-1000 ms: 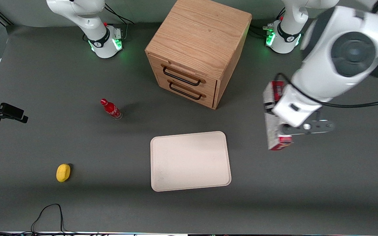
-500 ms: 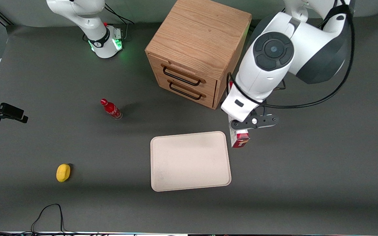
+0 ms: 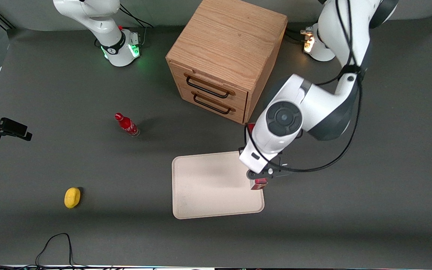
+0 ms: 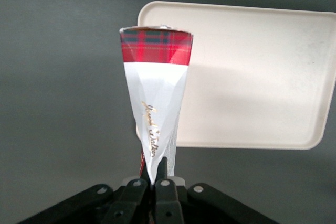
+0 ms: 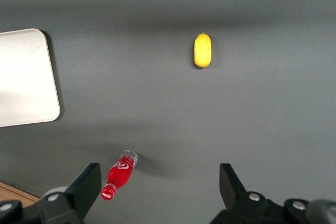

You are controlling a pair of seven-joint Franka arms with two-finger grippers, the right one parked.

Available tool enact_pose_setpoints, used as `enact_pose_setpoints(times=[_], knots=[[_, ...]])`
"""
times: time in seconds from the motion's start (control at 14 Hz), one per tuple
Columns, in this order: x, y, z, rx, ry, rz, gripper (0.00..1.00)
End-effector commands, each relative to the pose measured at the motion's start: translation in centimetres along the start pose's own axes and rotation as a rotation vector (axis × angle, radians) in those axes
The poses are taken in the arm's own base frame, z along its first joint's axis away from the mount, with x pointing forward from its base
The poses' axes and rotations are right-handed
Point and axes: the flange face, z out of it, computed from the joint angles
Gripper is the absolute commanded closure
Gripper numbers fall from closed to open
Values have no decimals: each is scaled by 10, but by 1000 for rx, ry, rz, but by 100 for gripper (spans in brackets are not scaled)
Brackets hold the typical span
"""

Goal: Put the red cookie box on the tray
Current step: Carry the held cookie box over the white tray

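Left wrist view: red cookie box (image 4: 155,93) between gripper (image 4: 153,182) fingers.

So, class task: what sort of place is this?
Probably a robot lab bench: a grey table with arm bases bolted on, a gripper holding a cookie box above a tray, and a cabinet.

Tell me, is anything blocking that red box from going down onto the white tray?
Nothing visible is. The gripper, shut on the red cookie box, holds it over the tray's edge toward the working arm's end. The tray's surface is bare.
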Motion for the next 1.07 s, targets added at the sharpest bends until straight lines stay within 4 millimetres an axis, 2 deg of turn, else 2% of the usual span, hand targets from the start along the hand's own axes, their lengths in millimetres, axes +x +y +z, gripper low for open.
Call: enact_pose_setpoints(times=[0.0, 0.21, 0.57, 0.79, 1.0], knots=[[12, 15, 46, -14, 16, -9, 100], [21, 10, 88, 8, -1, 1, 100], [30, 5, 125, 18, -8, 6, 100], [38, -1, 136, 22, 15, -5, 100], [41, -3, 137, 29, 29, -12, 100]])
